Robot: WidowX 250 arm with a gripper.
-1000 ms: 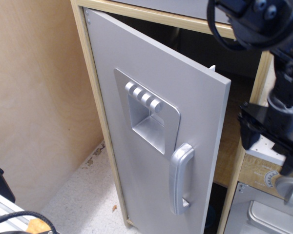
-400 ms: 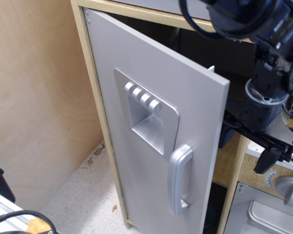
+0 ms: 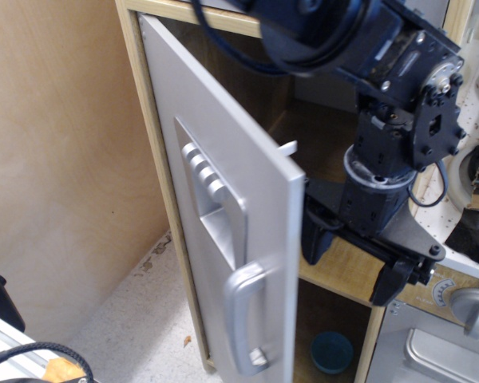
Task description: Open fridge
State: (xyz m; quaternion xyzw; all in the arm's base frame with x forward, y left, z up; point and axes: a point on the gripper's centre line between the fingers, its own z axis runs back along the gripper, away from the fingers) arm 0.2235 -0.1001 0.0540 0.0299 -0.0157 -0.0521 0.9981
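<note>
Behind the free edge of the door (image 3: 215, 199), the black gripper (image 3: 353, 262) is reaching into the cabinet, its two fingers (image 3: 315, 239) spread apart and holding nothing, one of them sitting just beside the door's inner face. At centre, the fridge (image 3: 156, 152) is standing against a plywood wall (image 3: 56, 159), its grey door hanging about half open on the left hinge side, handle (image 3: 243, 323) facing near. Low inside, a blue cup (image 3: 332, 352) is sitting on the floor of the compartment. At lower right, an oven door (image 3: 431, 351) is showing below a round dial (image 3: 471, 307).
</note>
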